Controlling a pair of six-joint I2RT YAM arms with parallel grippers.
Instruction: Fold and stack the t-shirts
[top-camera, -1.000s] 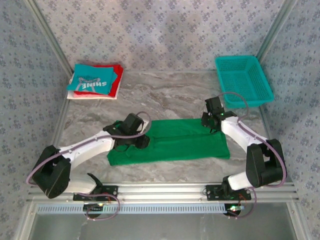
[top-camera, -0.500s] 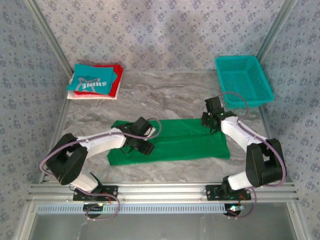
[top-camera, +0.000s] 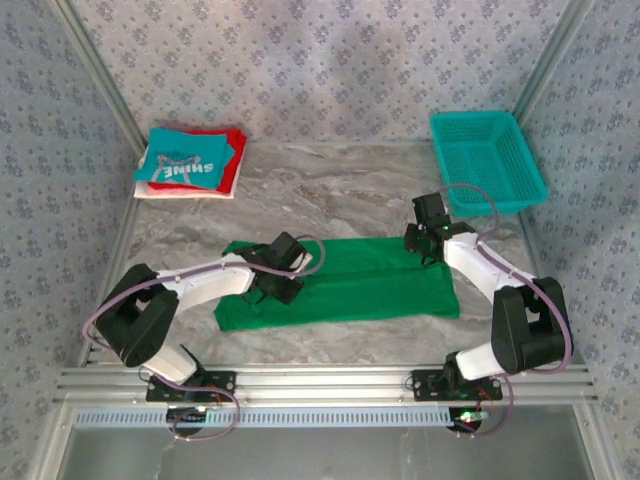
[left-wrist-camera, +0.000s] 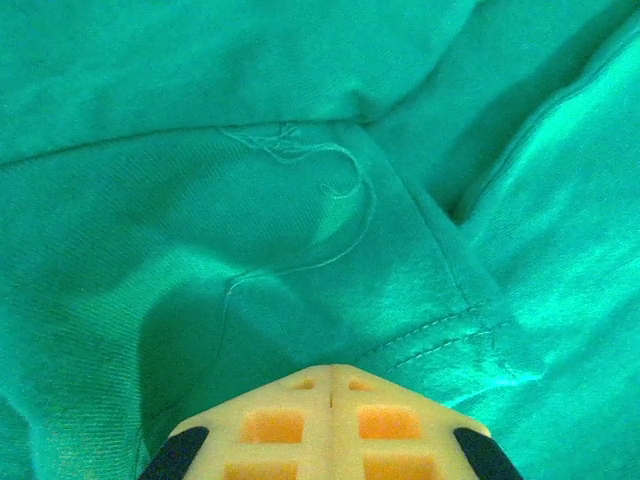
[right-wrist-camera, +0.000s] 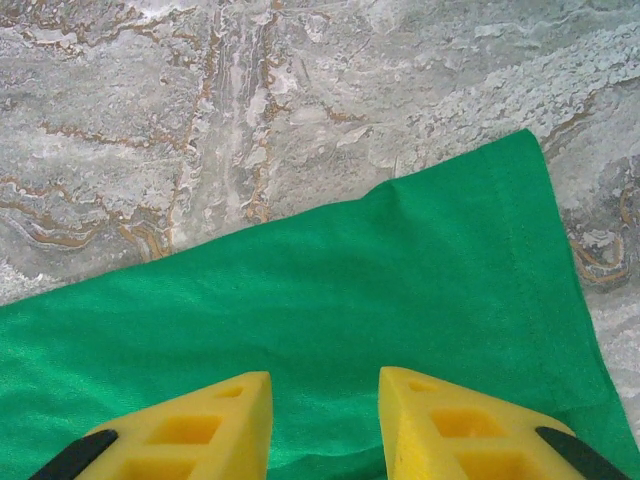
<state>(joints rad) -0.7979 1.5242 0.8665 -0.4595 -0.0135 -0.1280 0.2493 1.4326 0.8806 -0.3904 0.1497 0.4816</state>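
One green t-shirt (top-camera: 370, 285) on marbled tabletop (top-camera: 350, 190), patterned walls (top-camera: 320, 60)

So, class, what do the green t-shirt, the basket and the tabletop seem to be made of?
Green t-shirt: soft matte knit cloth; fine weave, stitched hem, loose thread. Basket: probably rigid plastic; even teal mesh. Tabletop: smooth grey veined surface, marble or a printed imitation; cannot tell.
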